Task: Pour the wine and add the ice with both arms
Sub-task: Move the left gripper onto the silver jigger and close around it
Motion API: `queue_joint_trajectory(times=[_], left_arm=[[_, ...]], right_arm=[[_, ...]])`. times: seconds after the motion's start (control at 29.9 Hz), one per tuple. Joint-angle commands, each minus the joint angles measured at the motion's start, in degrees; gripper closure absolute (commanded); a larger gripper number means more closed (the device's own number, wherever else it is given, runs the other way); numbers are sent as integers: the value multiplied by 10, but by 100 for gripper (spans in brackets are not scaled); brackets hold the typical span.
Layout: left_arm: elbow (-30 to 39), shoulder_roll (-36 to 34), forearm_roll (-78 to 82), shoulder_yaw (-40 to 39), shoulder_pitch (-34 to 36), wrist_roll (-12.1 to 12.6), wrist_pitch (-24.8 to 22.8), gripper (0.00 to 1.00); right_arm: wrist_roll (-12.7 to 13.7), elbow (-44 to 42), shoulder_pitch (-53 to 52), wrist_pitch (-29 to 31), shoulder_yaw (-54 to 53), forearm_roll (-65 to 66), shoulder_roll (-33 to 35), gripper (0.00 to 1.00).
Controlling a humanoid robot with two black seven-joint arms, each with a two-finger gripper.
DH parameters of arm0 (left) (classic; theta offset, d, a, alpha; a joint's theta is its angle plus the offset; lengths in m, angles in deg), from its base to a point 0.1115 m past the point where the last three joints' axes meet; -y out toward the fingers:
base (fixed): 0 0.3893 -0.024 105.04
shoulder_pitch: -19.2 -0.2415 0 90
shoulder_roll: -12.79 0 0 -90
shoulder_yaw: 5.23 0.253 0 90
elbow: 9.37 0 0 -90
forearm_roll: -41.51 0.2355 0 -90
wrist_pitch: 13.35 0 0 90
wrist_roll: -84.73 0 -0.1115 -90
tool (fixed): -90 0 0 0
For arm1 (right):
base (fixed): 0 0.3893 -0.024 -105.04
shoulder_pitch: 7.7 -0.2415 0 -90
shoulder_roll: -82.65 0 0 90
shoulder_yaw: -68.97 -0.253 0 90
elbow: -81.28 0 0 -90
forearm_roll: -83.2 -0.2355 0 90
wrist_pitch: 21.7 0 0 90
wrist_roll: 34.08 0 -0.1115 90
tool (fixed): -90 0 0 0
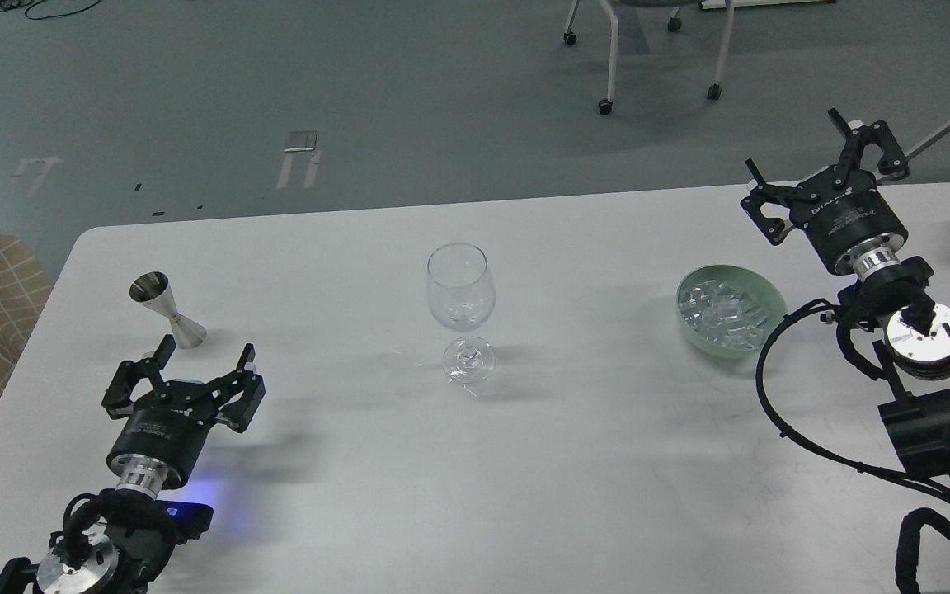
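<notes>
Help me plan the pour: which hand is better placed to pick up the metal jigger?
Left. The left hand is open just beside the jigger, while the right hand sits far across the table, behind the ice bowl.

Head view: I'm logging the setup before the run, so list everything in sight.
Wine glass: one, clear, table centre, upright.
Jigger: one, silver, left side, upright.
Bowl: one, pale green, right side.
Ice: many cubes, clear, in the bowl.
Table: one, white.
Chair: one, white legs, on the floor beyond.
Left gripper: black, open, just short of the jigger.
Right gripper: black, open, behind the bowl.
</notes>
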Motion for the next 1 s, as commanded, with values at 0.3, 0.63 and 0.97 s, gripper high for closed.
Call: queue_joint_trajectory(times=[0.3, 0.63, 0.97], left_arm=[[11, -10, -11, -27, 24, -1, 132, 2], [3, -42, -2, -27, 106, -7, 276, 2], [-61, -43, -1, -31, 131, -19, 271, 3]], right_arm=[[-1, 4, 8, 0, 0, 0, 1, 0], [-1, 4, 10, 0, -1, 0, 0, 0], [-1, 8, 15, -1, -1, 0, 0, 0]])
